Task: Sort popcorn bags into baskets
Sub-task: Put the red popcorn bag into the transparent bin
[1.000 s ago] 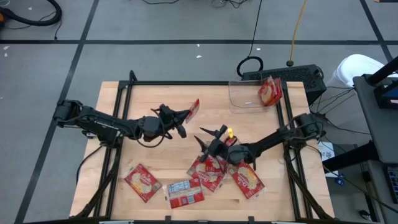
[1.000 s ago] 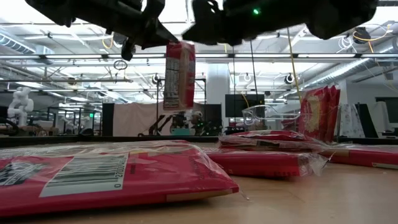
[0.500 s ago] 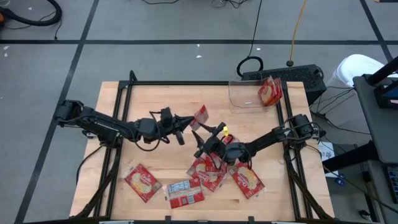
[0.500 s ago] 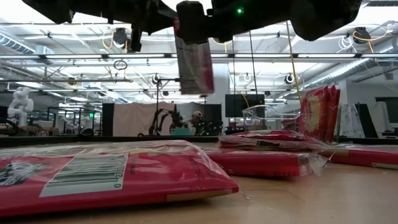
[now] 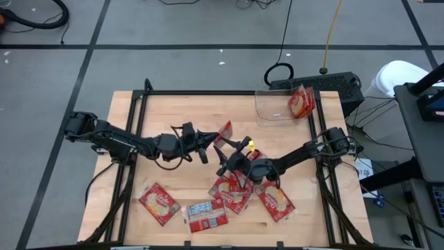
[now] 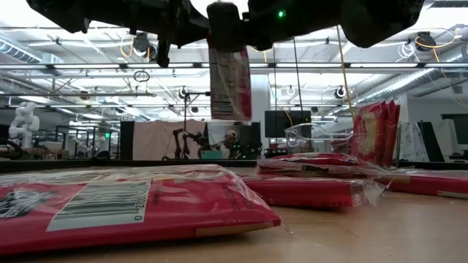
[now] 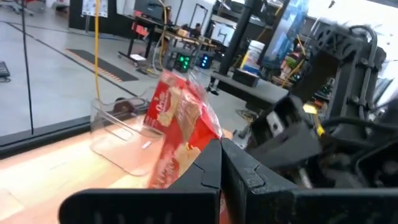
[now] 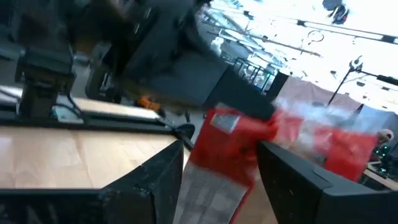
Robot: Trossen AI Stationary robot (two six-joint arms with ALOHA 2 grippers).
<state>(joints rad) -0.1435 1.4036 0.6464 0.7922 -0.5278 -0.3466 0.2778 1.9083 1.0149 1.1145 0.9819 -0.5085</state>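
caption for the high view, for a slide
Left gripper holds a popcorn bag mid-table before the open right gripper; the clear bin holds a few bags.

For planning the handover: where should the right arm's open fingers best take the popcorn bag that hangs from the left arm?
Probably the free lower half of the hanging popcorn bag. The left gripper pinches its top edge, so it hangs upright with flat faces exposed. The right gripper, open beside it, should come level and close across the thin faces.

Upper left of the table lies bare — open passage; packets crowd lower centre; both arms bar the middle.
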